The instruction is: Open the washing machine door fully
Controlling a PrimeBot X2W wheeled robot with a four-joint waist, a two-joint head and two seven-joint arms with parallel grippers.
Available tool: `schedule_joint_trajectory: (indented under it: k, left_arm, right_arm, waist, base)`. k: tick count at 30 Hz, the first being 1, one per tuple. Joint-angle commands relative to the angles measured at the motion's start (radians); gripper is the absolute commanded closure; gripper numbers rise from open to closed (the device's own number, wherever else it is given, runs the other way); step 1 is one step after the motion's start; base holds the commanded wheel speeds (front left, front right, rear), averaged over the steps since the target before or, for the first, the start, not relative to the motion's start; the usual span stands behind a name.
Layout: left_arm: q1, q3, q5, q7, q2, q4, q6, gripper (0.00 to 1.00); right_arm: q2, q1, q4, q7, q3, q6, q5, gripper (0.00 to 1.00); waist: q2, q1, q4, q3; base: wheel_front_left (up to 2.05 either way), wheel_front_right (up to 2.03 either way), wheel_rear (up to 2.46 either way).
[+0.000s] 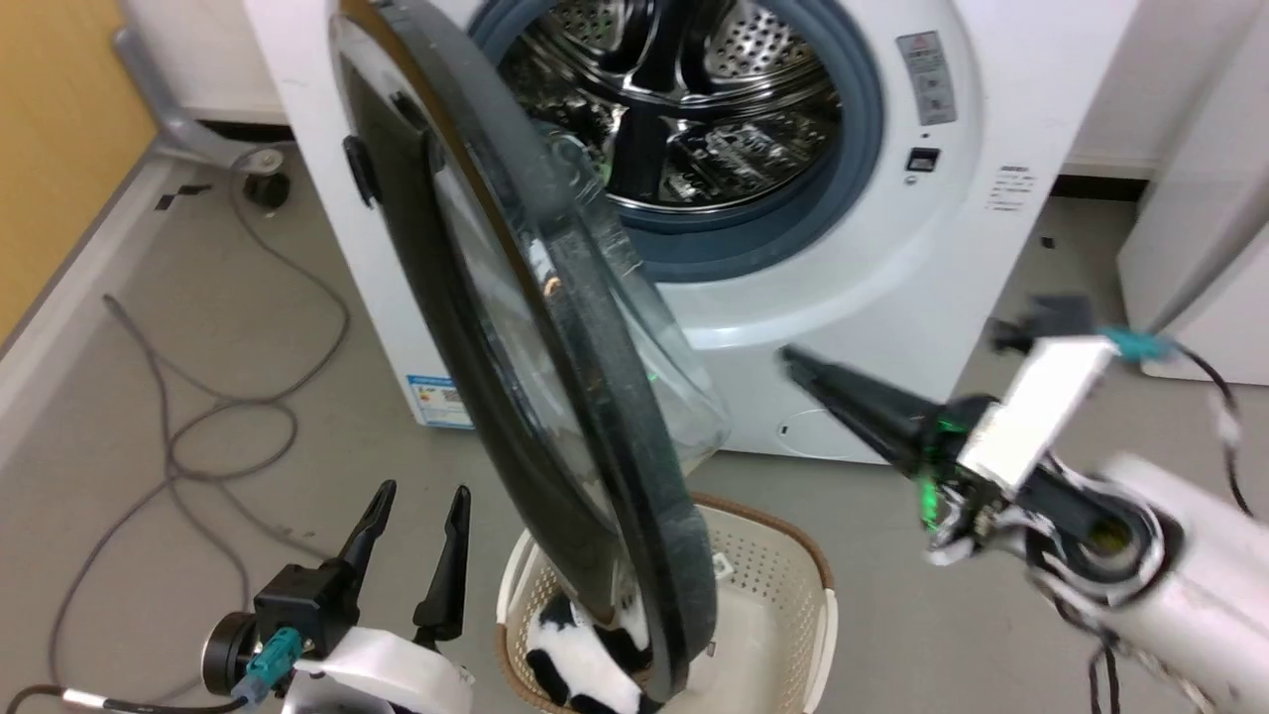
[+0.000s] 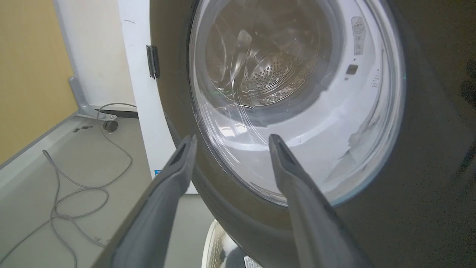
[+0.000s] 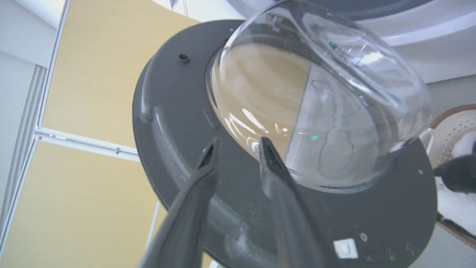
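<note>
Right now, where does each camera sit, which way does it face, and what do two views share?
Head view: on the head, facing down at washer, door, basket; left gripper, right gripper show.
Left wrist view: faces the door's outer side; own fingers show.
Right wrist view: faces the door's inner side; own fingers show.
Shared: the door.

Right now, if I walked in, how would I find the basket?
Find the big white washing machine with its round door swung out. On the floor just in front of it, partly behind the door's lower edge, sits a cream basket full of little holes with a brown rim. A fluffy black-and-white thing lies inside it.
</note>
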Motion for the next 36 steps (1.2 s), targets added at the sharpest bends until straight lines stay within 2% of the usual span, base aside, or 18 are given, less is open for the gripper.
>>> schedule_joint_trajectory:
  k: [1,7,10,12,15,17,20,23,27,30,33,36]
  left_arm:
    - [0.012,0.001,0.005,-0.005,-0.002,-0.003,-0.003,0.0]
    - [0.027,0.006,0.007,-0.005,-0.008,-0.003,-0.003,0.0]
    - [0.034,0.011,0.008,-0.005,-0.009,-0.002,-0.003,0.0]
    - [0.041,0.016,0.008,-0.005,-0.01,-0.003,-0.003,0.0]
    - [0.051,0.021,0.009,-0.005,-0.013,-0.004,-0.002,0.0]
    - [0.055,0.026,0.008,-0.005,-0.014,-0.004,-0.002,0.0]
    - [0.06,0.033,0.008,-0.005,-0.014,-0.008,-0.002,0.0]
    - [0.064,0.037,0.009,-0.005,-0.015,-0.01,-0.002,0.0]
    - [0.064,0.039,0.01,-0.005,-0.015,-0.011,-0.002,0.0]
    - [0.061,0.04,0.011,-0.005,-0.015,-0.012,-0.002,0.0]
    - [0.055,0.039,0.012,-0.005,-0.016,-0.012,-0.003,0.0]
    - [0.05,0.038,0.013,-0.005,-0.017,-0.011,-0.003,0.0]
  right_arm:
    - [-0.008,0.041,-0.008,-0.032,-0.016,0.001,-0.019,0.0]
    - [-0.038,0.244,-0.033,-0.289,-0.124,0.001,-0.149,0.0]
    - [-0.057,0.326,-0.002,-0.352,-0.171,0.001,-0.232,0.0]
    - [-0.052,0.376,0.088,-0.359,-0.27,0.001,-0.331,0.0]
    - [0.014,0.453,0.212,-0.36,-0.47,0.001,-0.559,0.0]
    - [0.074,0.498,0.246,-0.36,-0.603,0.001,-0.73,0.0]
    - [0.16,0.563,0.238,-0.361,-0.781,0.001,-1.031,0.0]
    - [0.249,0.631,0.174,-0.361,-0.914,0.001,-1.349,0.0]
    - [0.363,0.721,0.049,-0.356,-1.024,0.001,-1.745,0.0]
    - [0.461,0.782,-0.067,-0.303,-1.068,0.001,-1.956,0.0]
    - [0.516,0.836,-0.155,-0.248,-1.071,0.001,-2.077,0.0]
    - [0.541,0.885,-0.196,-0.212,-1.072,0.001,-2.14,0.0]
  waist:
    - [-0.0001,0.0,-0.008,-0.004]
    - [-0.0001,0.0,-0.036,-0.019]
    - [-0.0001,0.0,-0.048,-0.028]
    - [-0.0001,0.0,-0.06,-0.034]
    - [-0.0001,0.0,-0.072,-0.044]
    - [-0.0001,0.0,-0.078,-0.048]
    - [-0.0001,0.0,-0.087,-0.051]
    - [-0.0001,0.0,-0.092,-0.052]
    - [-0.0001,0.0,-0.092,-0.049]
    - [-0.0001,0.0,-0.089,-0.043]
    - [-0.0001,0.0,-0.085,-0.035]
    - [-0.0001,0.0,-0.082,-0.03]
  base:
    - [0.0,0.0,0.0]
    - [0.0,0.0,0.0]
    - [0.0,0.0,0.0]
    - [0.0,0.0,0.0]
    - [0.0,0.0,0.0]
    - [0.0,0.0,0.0]
    - [0.0,0.0,0.0]
    - [0.0,0.0,0.0]
    - [0.0,0.0,0.0]
    - [0.0,0.0,0.0]
    - [0.0,0.0,0.0]
    - [0.0,0.0,0.0]
